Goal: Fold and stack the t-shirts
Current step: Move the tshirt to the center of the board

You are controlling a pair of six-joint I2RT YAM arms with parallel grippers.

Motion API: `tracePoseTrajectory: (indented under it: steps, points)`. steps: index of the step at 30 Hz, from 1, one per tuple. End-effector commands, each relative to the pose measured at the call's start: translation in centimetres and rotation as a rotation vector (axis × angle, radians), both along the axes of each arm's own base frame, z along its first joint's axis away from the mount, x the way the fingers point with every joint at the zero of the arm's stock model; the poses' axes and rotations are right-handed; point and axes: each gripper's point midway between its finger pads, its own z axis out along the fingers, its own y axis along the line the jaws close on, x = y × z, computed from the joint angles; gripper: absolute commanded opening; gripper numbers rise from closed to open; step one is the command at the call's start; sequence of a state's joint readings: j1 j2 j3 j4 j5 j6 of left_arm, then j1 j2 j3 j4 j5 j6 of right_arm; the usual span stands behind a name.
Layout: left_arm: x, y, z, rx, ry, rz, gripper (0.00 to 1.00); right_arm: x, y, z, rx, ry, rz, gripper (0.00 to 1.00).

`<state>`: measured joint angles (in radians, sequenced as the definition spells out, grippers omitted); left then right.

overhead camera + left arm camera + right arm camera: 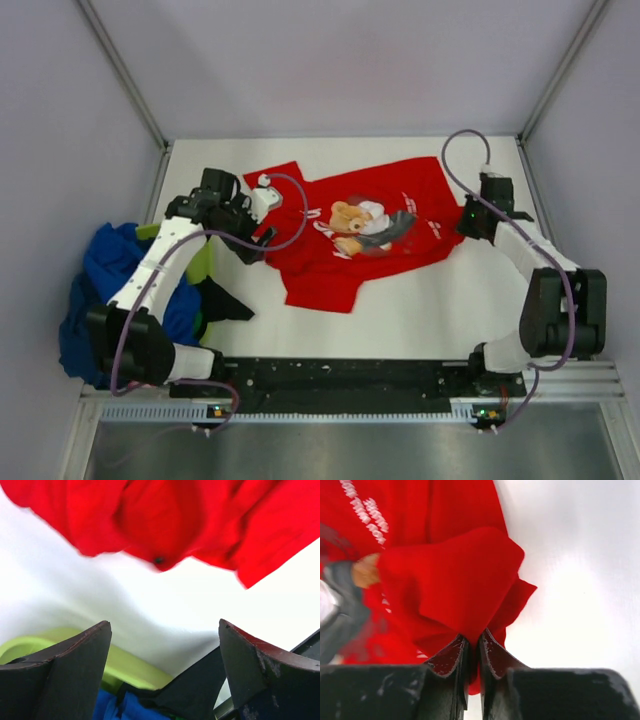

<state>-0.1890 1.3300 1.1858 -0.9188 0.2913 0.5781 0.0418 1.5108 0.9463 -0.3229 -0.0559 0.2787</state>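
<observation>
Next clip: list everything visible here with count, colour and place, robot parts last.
red t-shirt: one, bright red with a bear print, spread on the middle of the table.
blue cloth: one heap, royal blue, at the table's left side.
lime-green basket: one, lime-green, holding that heap under the left arm.
black cloth: one piece showing, black, at the heap's near right side.
table: one, white.
left gripper: one, black, open and empty, by the red t-shirt's left edge.
right gripper: one, black, shut on the red t-shirt's right edge.
</observation>
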Motion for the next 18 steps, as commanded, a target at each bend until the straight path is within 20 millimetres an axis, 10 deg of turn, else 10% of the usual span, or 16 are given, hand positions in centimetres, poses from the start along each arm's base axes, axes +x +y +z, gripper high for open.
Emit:
tracePoseTrajectory:
  steps: [1,4,11,14,18]
  points:
    - [-0.1,-3.5,-0.2,-0.050,0.031,-0.141,0.90,0.8,-1.5,1.8,0.030,-0.102,-0.102,0.28]
    - [-1.4,-5.8,-1.6,-0.031,0.083,-0.234,0.84,0.5,-3.9,1.4,-0.015,-0.069,-0.185,0.74]
    - [-8.2,-13.3,-2.6,-0.057,0.032,-0.654,0.82,-0.8,-6.5,5.5,-0.156,-0.163,-0.276,0.84]
    - [-7.9,-14.6,-3.1,-0.035,-0.054,-0.726,0.83,-1.4,-2.8,6.6,-0.193,-0.182,-0.113,0.79]
    - [-1.2,-13.8,-1.9,0.009,-0.173,-0.450,0.81,-3.3,7.6,6.6,-0.118,-0.210,0.313,0.80]
